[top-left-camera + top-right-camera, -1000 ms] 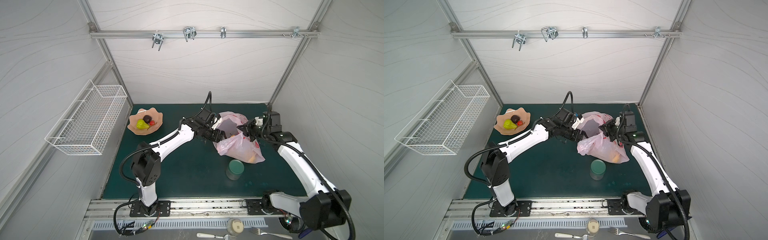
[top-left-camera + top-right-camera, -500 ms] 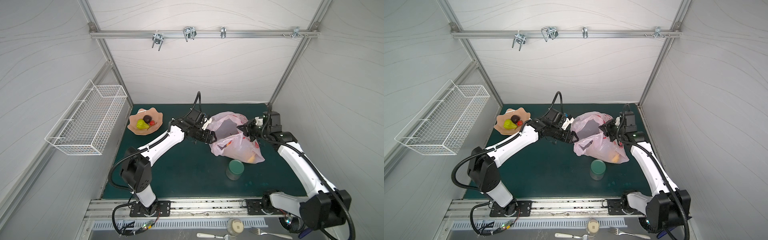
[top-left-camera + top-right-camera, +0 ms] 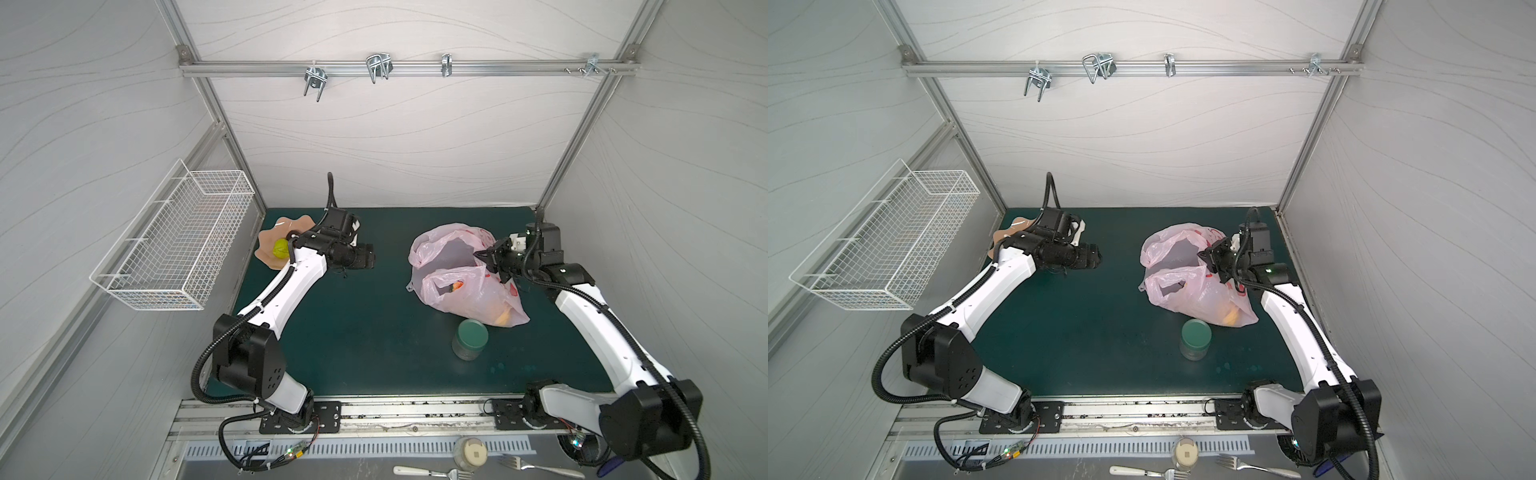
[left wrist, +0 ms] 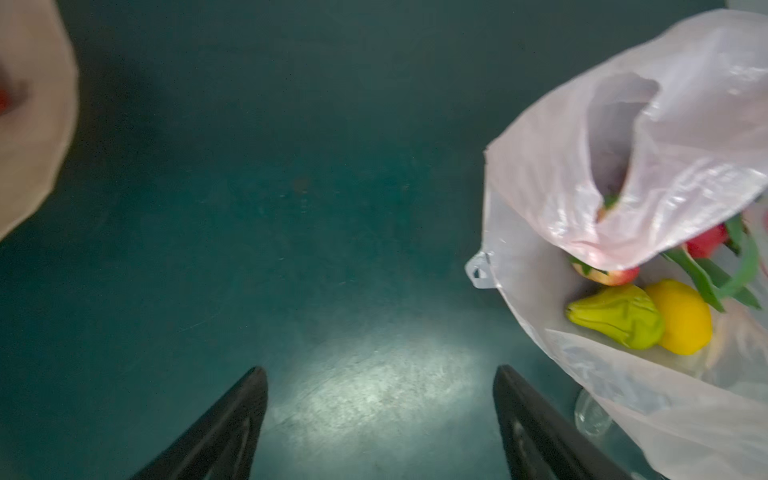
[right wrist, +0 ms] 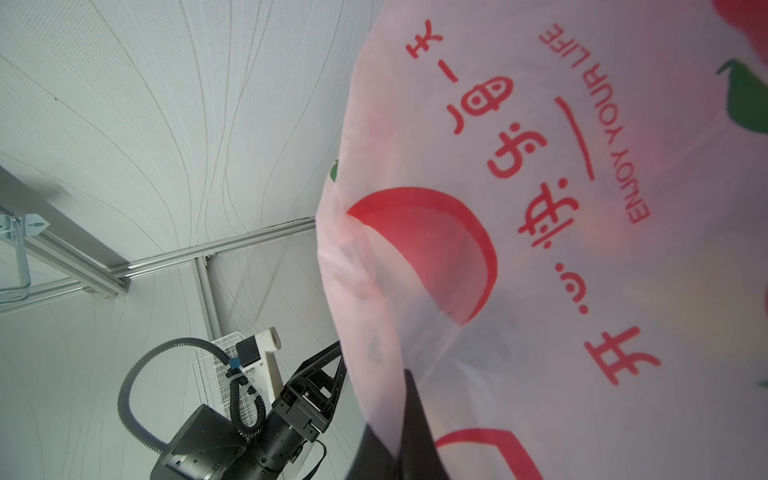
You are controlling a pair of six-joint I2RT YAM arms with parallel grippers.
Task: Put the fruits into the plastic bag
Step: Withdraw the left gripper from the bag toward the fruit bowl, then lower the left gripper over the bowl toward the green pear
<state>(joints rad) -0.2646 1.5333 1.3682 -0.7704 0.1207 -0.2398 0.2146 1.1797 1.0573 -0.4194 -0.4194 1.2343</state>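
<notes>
Left gripper [image 4: 379, 370]: jaws wide apart, empty, touching nothing, over bare mat [image 3: 353, 332] between dish [image 3: 266, 245] and bag [image 3: 469, 293]. Right gripper [image 3: 483, 261]: pinched together on the bag's rim, holding the mouth up and open. Bag sits right of centre, jar [image 3: 469, 338] just beside it. Lemon [image 4: 683, 328], pear [image 4: 615, 318] and red fruit [image 4: 706, 241] lie inside. One green fruit [image 3: 280, 248] is in the dish.

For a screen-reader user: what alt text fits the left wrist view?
An open pink plastic bag sits on a green mat, with a yellow lemon and a green fruit inside. The left gripper hovers open and empty.
</notes>
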